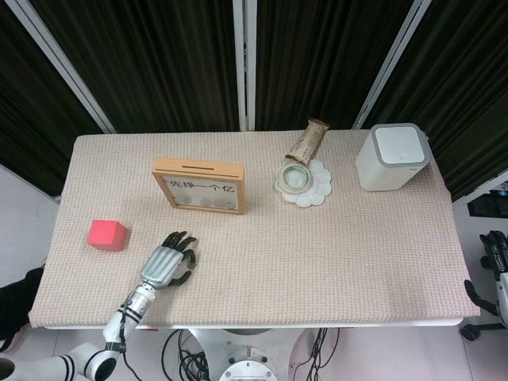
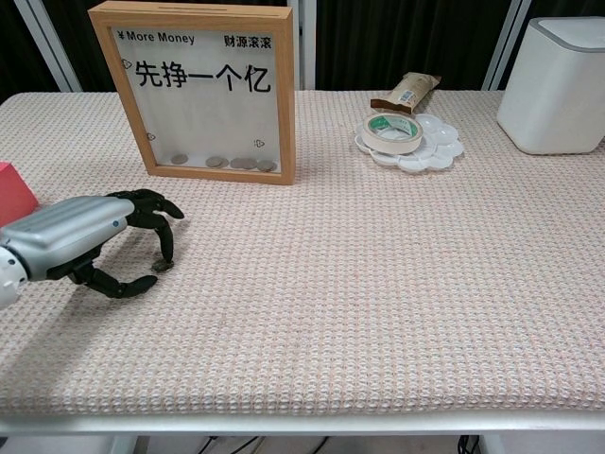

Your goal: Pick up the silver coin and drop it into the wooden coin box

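The coin (image 2: 163, 268) is a small, dull silver disc, lying flat on the woven cloth of the table (image 2: 378, 284) in the left part, well in from the corner. It looks dark in the shade of the fingers and is too small in the head view to make out.

The left hand (image 2: 90, 241) arches over it, palm down, with a fingertip (image 2: 168, 255) touching or almost touching the coin's top and the thumb reaching in low from the near side. The fingers are curled in narrow around the coin, which lies on the cloth; whether they grip it I cannot tell.

Behind the hand, toward the back edge, stands the wooden coin box (image 2: 203, 90), an upright frame with a glass front, printed characters and a few coins along its bottom. A red block (image 2: 14, 194) sits by the left edge.

Toward the back right are a white scalloped dish (image 2: 421, 147) carrying a roll of tape (image 2: 390, 130), a brown snack packet (image 2: 406, 92) and a white bin (image 2: 558, 85).

The right hand (image 1: 496, 258) hangs off the table's right edge, its fingers unclear.
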Controlling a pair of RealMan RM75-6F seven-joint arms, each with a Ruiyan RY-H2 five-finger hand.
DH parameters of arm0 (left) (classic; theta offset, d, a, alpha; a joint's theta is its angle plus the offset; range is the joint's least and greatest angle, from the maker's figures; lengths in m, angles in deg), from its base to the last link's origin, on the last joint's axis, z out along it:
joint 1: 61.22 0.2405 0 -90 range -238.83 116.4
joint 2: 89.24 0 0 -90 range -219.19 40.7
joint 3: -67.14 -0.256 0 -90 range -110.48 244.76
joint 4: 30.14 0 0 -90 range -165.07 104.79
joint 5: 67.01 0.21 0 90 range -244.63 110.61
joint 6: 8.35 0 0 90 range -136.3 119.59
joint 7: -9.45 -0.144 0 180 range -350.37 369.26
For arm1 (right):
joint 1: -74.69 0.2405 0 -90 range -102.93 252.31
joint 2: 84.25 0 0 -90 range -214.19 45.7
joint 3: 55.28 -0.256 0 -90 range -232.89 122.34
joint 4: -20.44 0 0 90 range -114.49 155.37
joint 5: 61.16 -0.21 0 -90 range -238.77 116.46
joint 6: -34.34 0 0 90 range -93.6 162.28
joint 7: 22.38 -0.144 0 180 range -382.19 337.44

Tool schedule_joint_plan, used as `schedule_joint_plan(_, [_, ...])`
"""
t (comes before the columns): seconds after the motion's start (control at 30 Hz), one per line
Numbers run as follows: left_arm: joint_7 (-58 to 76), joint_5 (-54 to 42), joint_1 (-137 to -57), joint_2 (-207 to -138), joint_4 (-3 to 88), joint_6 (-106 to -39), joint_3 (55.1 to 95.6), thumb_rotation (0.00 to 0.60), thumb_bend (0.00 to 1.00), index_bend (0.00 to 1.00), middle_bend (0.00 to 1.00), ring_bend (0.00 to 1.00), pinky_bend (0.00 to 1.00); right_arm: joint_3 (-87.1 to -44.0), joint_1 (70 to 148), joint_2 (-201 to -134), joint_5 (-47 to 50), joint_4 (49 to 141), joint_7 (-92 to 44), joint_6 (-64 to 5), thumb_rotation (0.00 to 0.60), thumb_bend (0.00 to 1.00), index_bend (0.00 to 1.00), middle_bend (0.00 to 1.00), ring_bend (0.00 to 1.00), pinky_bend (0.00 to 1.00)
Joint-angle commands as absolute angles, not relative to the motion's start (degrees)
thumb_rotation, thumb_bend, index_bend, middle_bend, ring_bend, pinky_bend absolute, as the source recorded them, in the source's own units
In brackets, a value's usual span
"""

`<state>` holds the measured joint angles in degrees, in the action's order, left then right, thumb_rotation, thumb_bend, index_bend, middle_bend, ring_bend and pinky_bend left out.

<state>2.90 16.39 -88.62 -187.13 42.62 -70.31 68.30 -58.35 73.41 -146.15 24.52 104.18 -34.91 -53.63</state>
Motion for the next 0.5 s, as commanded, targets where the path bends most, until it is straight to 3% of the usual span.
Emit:
schedule_joint_plan(0.03, [3.08, 16.49, -88.84, -187.52, 42.15, -70.32, 68.43, 0.6, 0.3, 0.45, 0.14, 0.0, 0.09, -58.36, 73.33, -146.13, 24.36, 104.02, -35.13, -53.57, 0.6, 0.28, 0.0, 0.0, 0.0, 0.0])
schedule_joint_plan(0.5, [4.22, 16.4, -89.22, -189.07, 39.71, -70.88, 68.95, 0.6, 0.31, 0.48, 0.16, 0.0, 0.09, -58.37, 73.26, -146.46, 24.03, 102.9, -36.0, -53.16, 0.6, 0.28, 0.0, 0.0, 0.0, 0.0])
